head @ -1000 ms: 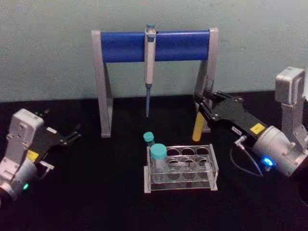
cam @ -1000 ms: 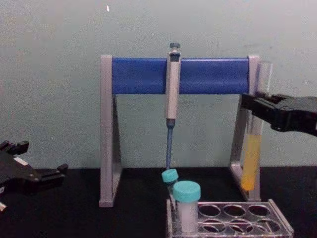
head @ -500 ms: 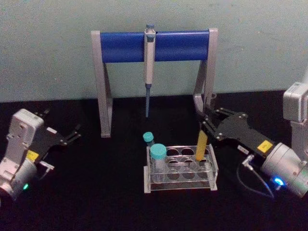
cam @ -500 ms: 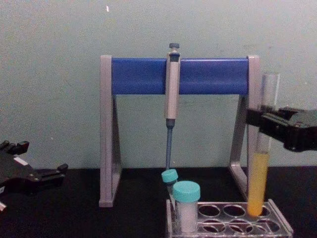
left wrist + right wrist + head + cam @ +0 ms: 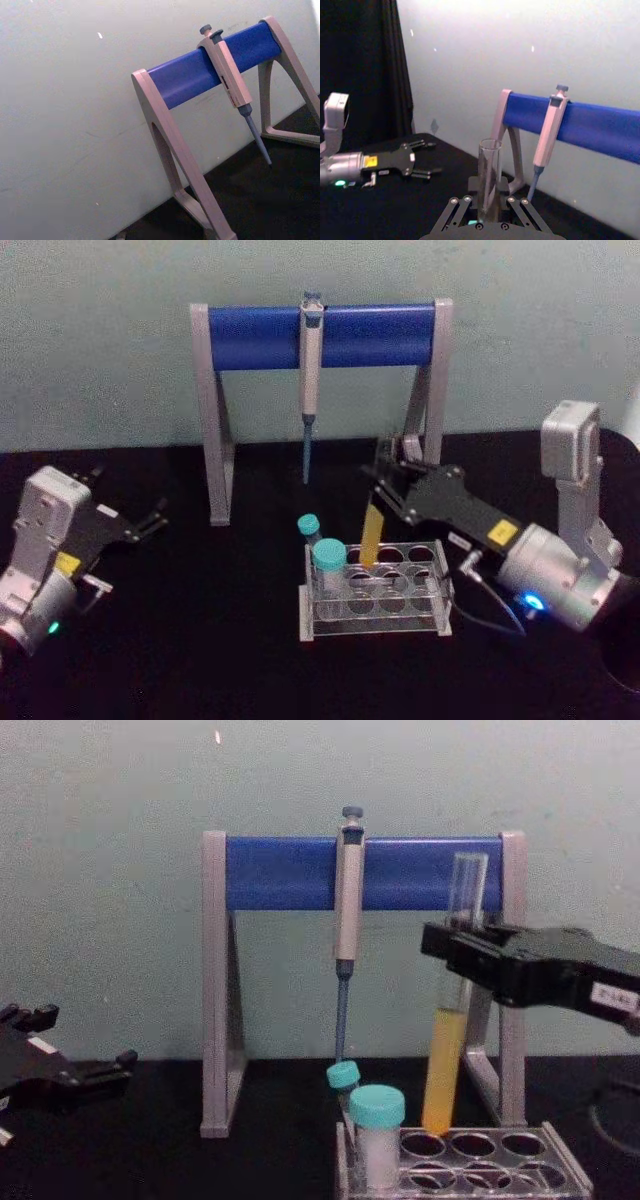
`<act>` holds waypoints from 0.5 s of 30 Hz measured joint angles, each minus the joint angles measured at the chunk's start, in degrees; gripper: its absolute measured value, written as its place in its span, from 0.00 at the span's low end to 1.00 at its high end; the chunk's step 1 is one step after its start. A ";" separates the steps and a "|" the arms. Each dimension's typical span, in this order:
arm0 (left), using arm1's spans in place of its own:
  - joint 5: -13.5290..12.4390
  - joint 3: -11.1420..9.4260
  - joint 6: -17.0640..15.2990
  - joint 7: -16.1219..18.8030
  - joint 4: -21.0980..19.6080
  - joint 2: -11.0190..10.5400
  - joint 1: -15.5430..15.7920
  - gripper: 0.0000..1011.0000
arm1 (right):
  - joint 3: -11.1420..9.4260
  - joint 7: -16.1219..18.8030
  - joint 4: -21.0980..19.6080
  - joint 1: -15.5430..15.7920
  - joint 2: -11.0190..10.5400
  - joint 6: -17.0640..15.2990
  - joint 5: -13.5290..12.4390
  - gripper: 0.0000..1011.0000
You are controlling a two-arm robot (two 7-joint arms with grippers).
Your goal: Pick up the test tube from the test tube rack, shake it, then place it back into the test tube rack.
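test tube [image 5: 372,532] moved left | right hand [image 5: 384,482] grips it | black tabletop [image 5: 200,640] | pale wall [image 5: 100,340]

The right claw [image 5: 452,942], clamped on the test tube [image 5: 444,1065], has carried it toward 9 o'clock, from above the back-right hole of the test tube rack [image 5: 566,1168] to a hole further left in that row.

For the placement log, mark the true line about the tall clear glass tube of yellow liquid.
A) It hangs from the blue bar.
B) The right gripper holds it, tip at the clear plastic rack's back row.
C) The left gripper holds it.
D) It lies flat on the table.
B: the right gripper clamps the glass tube, its yellow end at the clear rack's back holes.
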State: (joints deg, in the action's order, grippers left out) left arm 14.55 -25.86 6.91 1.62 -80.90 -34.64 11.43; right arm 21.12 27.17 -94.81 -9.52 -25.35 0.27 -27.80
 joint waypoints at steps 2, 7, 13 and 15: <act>0.00 0.00 0.00 0.00 0.00 0.00 0.00 0.99 | 0.44 0.14 1.44 -1.43 0.67 0.54 0.00 0.23; 0.00 0.00 0.00 0.00 0.00 0.00 0.00 0.99 | 0.76 -0.41 3.95 -3.83 1.75 1.22 0.27 0.23; 0.00 0.00 0.00 0.00 0.00 0.00 0.00 0.99 | 0.10 -2.26 5.34 -4.65 2.36 1.49 1.00 0.23; 0.00 0.00 0.00 0.00 0.00 0.00 0.00 0.99 | -0.34 -2.86 5.62 -4.68 2.45 1.51 1.29 0.23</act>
State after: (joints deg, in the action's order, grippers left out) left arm 14.55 -25.86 6.91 1.62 -80.90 -34.64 11.43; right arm 20.79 24.30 -89.19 -14.20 -22.90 1.78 -26.51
